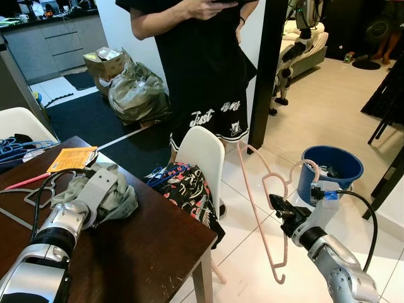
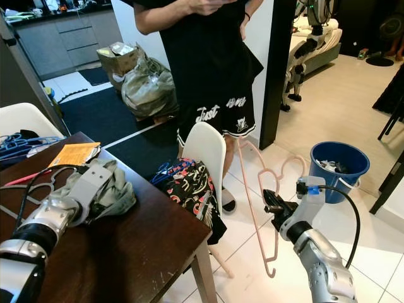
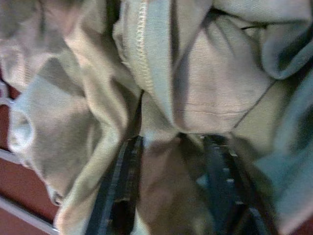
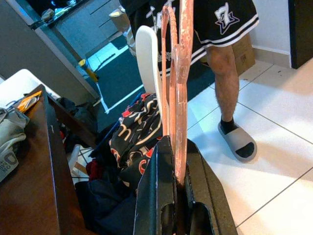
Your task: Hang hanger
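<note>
Right wrist view: your right gripper [image 4: 178, 188] pinches the pink hanger [image 1: 262, 208]; light, stiff, probably slippery; left gripper [image 3: 171, 196] spread in a grey garment [image 1: 120, 196] at nine o'clock

Open tiled floor [image 1: 328, 120] is seen beyond the right gripper [image 1: 278, 207]. Its left side is hemmed by the white chair [image 1: 203, 154] and the person [image 1: 202, 63]; a blue bucket [image 1: 331, 167] blocks the right.

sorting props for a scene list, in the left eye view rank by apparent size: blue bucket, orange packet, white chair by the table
1. white chair
2. blue bucket
3. orange packet

The bucket sits farther off, so only apparent size counts.
</note>
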You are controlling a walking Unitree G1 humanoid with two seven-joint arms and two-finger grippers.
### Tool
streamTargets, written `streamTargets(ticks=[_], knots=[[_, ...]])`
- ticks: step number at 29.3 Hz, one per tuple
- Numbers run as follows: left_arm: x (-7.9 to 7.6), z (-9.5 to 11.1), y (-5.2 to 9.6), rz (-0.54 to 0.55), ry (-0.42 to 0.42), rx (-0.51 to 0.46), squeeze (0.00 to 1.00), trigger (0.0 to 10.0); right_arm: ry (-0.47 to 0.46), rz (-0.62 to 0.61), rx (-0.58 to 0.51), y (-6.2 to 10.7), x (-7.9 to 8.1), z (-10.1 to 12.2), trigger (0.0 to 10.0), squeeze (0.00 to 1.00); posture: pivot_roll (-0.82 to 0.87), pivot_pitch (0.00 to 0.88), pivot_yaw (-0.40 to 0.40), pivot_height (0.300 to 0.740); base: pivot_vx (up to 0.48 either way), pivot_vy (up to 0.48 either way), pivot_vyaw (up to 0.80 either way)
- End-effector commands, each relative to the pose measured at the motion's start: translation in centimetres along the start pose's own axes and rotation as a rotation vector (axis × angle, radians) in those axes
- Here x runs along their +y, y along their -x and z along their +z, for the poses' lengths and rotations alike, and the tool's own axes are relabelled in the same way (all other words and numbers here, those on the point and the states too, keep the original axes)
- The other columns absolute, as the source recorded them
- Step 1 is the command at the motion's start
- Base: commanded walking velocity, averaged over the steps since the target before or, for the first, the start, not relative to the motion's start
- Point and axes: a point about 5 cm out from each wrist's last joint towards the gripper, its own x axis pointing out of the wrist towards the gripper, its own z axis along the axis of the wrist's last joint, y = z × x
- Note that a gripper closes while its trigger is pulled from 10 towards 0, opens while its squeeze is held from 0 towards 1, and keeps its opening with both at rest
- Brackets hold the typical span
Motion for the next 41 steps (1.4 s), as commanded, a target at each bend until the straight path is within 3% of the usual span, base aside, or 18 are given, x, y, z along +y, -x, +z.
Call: streamTargets(ticks=[1, 10, 12, 13, 19, 20, 21, 22, 25, 27, 28, 30, 31, 34, 38, 39, 40, 41], knots=[[-0.7, -1.3, -0.2, -0.036, 0.044, 0.042, 0.00, 0.0, 0.008, 0.001, -0.006, 0.0, 0.1, 0.1, 10.0, 0.00, -0.10, 0.000, 0.075, 0.731, 0.000, 0.000, 0.00], [-0.3, -0.3, -0.1, -0.050, 0.274, -0.094, 0.00, 0.0, -0.001, 0.002, -0.006, -0.2, 0.2, -0.1, 10.0, 0.00, -0.10, 0.000, 0.077, 0.731, 0.000, 0.000, 0.00], [1.3, 1.9, 0.5, 0.014, 0.371, -0.249, 0.00, 0.0, -0.004, 0.003, -0.007, -0.2, 0.2, -0.1, 10.0, 0.00, -0.10, 0.000, 0.077, 0.731, 0.000, 0.000, 0.00], [3.6, 3.6, 1.6, 0.155, 0.366, -0.363, 0.00, 0.0, -0.007, 0.003, -0.008, -0.3, 0.3, -0.1, 10.0, 0.00, -0.09, 0.000, 0.077, 0.731, 0.000, 0.000, 0.00], [5.6, 5.1, 3.0, 0.268, 0.362, -0.461, 0.00, 0.0, -0.008, 0.004, -0.009, -0.2, 0.3, -0.1, 10.0, 0.00, -0.09, 0.000, 0.077, 0.731, 0.000, 0.000, 0.00], [9.1, 8.7, 7.3, 0.445, 0.361, -0.697, 0.00, 0.0, -0.011, 0.004, -0.010, -0.2, 0.3, -0.1, 10.0, 0.00, -0.08, 0.000, 0.074, 0.731, 0.000, 0.000, 0.00], [9.1, 8.7, 7.3, 0.445, 0.361, -0.697, 0.00, 0.0, -0.011, 0.004, -0.010, -0.2, 0.3, -0.1, 10.0, 0.00, -0.08, 0.000, 0.074, 0.731, 0.000, 0.000, 0.00], [10.8, 10.2, 10.1, 0.544, 0.353, -0.818, 0.00, 0.0, -0.014, 0.006, -0.011, -0.2, 0.3, -0.1, 10.0, 0.00, -0.08, 0.000, 0.073, 0.731, 0.000, 0.000, 0.00], [12.0, 11.1, 12.3, 0.618, 0.342, -0.895, 0.00, 0.0, -0.023, 0.009, -0.014, -0.3, 0.3, -0.1, 10.0, 0.00, -0.07, 0.000, 0.073, 0.731, 0.000, 0.000, 0.00], [14.7, 11.8, 17.3, 0.821, 0.303, -1.012, 0.00, 0.0, -0.029, 0.023, -0.019, -0.3, 0.5, -0.1, 10.0, 0.00, -0.04, 0.000, 0.075, 0.731, 0.000, 0.000, 0.00], [14.7, 11.8, 17.3, 0.821, 0.303, -1.012, 0.00, 0.0, -0.029, 0.023, -0.019, -0.3, 0.5, -0.1, 10.0, 0.00, -0.04, 0.000, 0.075, 0.731, 0.000, 0.000, 0.00], [14.3, 12.9, 20.9, 0.948, 0.223, -1.110, 0.00, 0.0, -0.030, 0.039, -0.024, -0.3, 0.8, -0.1, 10.0, 0.00, -0.02, 0.000, 0.067, 0.731, 0.000, 0.000, 0.00], [14.3, 12.9, 20.9, 0.948, 0.223, -1.110, 0.00, 0.0, -0.030, 0.039, -0.024, -0.3, 0.8, -0.1, 10.0, 0.00, -0.02, 0.000, 0.067, 0.731, 0.000, 0.000, 0.00], [9.2, 14.7, 20.5, 0.857, 0.215, -1.182, 0.00, 0.0, -0.029, 0.058, -0.016, -0.4, 1.0, -0.2, 10.0, 0.00, 0.00, 0.000, 0.049, 0.731, 0.000, 0.000, 0.00], [8.0, 15.0, 20.1, 0.825, 0.225, -1.189, 0.00, 0.0, -0.029, 0.061, -0.014, -0.5, 1.0, -0.2, 10.0, 0.00, 0.00, 0.000, 0.046, 0.731, 0.000, 0.000, 0.00], [7.0, 15.0, 19.7, 0.798, 0.254, -1.188, 0.00, 4.5, -0.014, 0.070, -0.014, -0.5, 1.1, -0.2, 10.0, 0.00, 0.00, 0.000, 0.046, 0.731, 0.000, 0.000, 0.00], [7.0, 15.0, 19.7, 0.798, 0.254, -1.188, 0.00, 4.5, -0.014, 0.070, -0.014, -0.5, 1.1, -0.2, 10.0, 0.00, 0.00, 0.000, 0.046, 0.731, 0.000, 0.000, 0.00], [6.6, 14.9, 19.5, 0.785, 0.276, -1.188, 0.00, 10.0, 0.008, 0.083, -0.015, -0.5, 1.2, -0.1, 10.0, 0.00, -0.01, 0.000, 0.038, 0.731, 0.000, 0.000, 0.77]])
